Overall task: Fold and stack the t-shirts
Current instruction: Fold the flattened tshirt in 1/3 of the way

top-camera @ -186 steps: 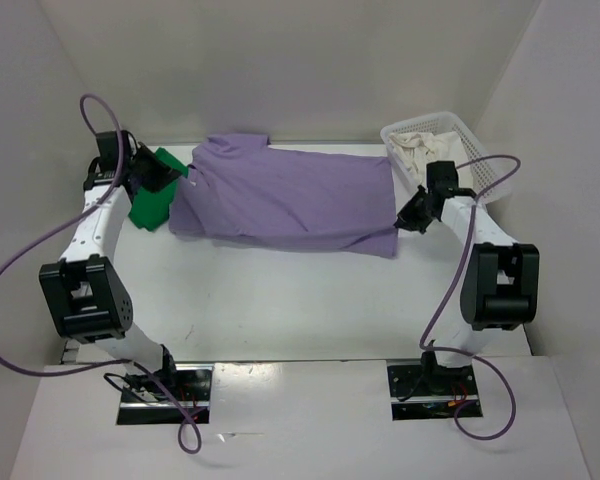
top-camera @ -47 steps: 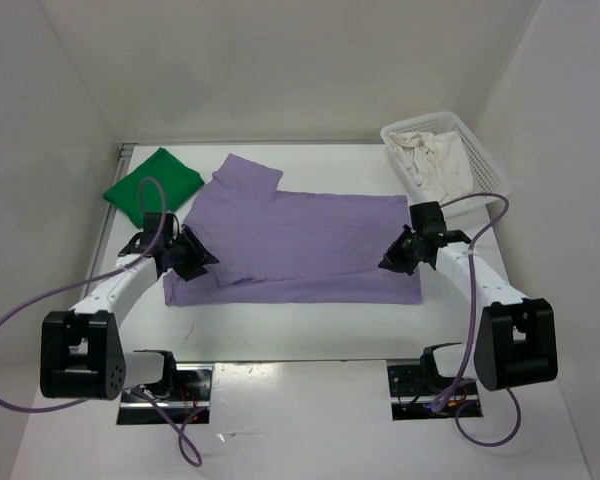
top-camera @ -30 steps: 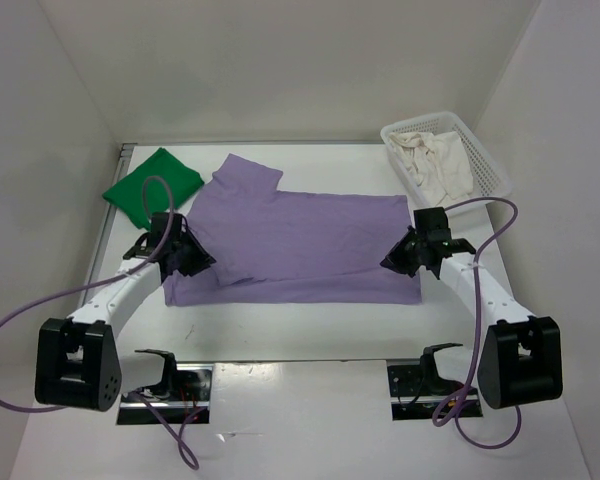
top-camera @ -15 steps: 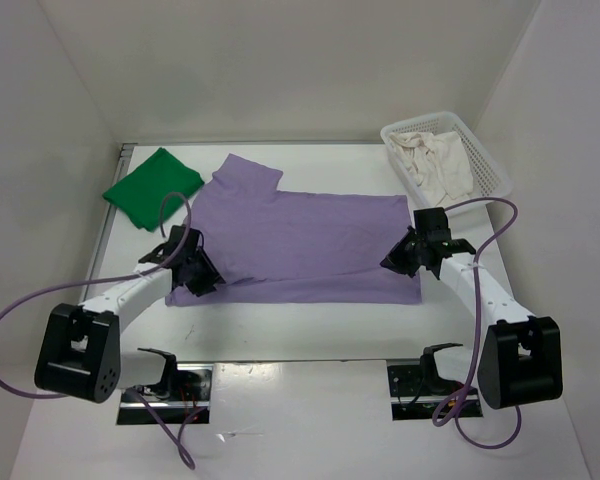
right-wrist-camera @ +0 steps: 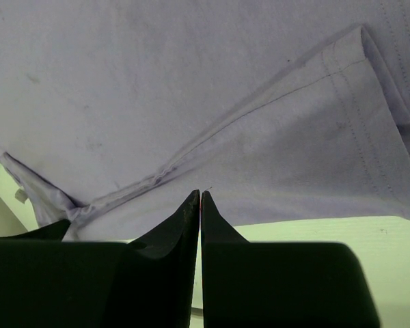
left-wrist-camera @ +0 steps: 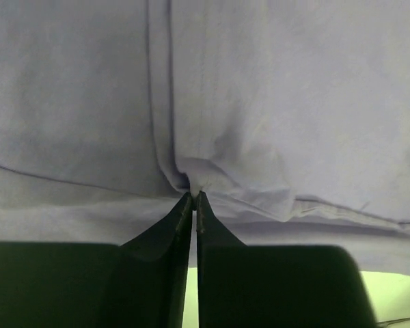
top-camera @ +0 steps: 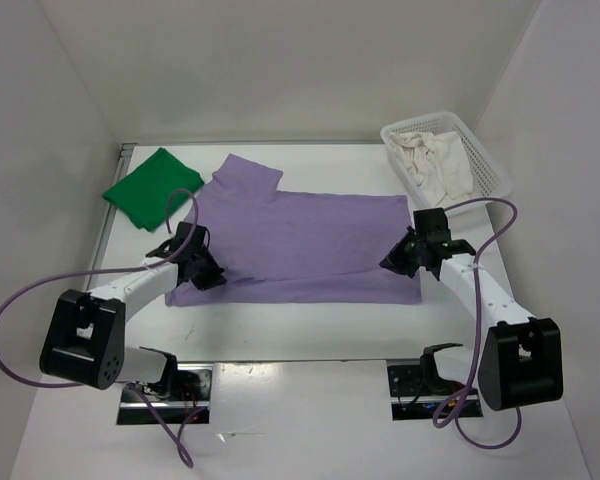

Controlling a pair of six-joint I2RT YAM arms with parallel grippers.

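Observation:
The lavender t-shirt (top-camera: 310, 240) lies flat across the middle of the table, folded lengthwise, one sleeve pointing to the back left. My left gripper (top-camera: 208, 272) is at its near left edge. In the left wrist view it (left-wrist-camera: 194, 194) is shut on a small pucker of lavender cloth (left-wrist-camera: 260, 102). My right gripper (top-camera: 395, 260) is at the near right corner. In the right wrist view it (right-wrist-camera: 199, 194) is shut over flat cloth (right-wrist-camera: 191, 82), with no fold between the tips. The green t-shirt (top-camera: 152, 187) lies folded at the back left. The cream t-shirt (top-camera: 435, 160) is crumpled in the basket.
A white mesh basket (top-camera: 415, 122) stands at the back right corner against the wall. White walls close in the table on the left, back and right. Purple cables loop off both arms. Bare table (top-camera: 300, 325) runs between the shirt and the arm bases.
Since six seconds ago the lavender shirt has come nearer, off the back, uncovering the green shirt. In the last second my left gripper shifted right and nearer over the shirt's left end. The right gripper stayed still.

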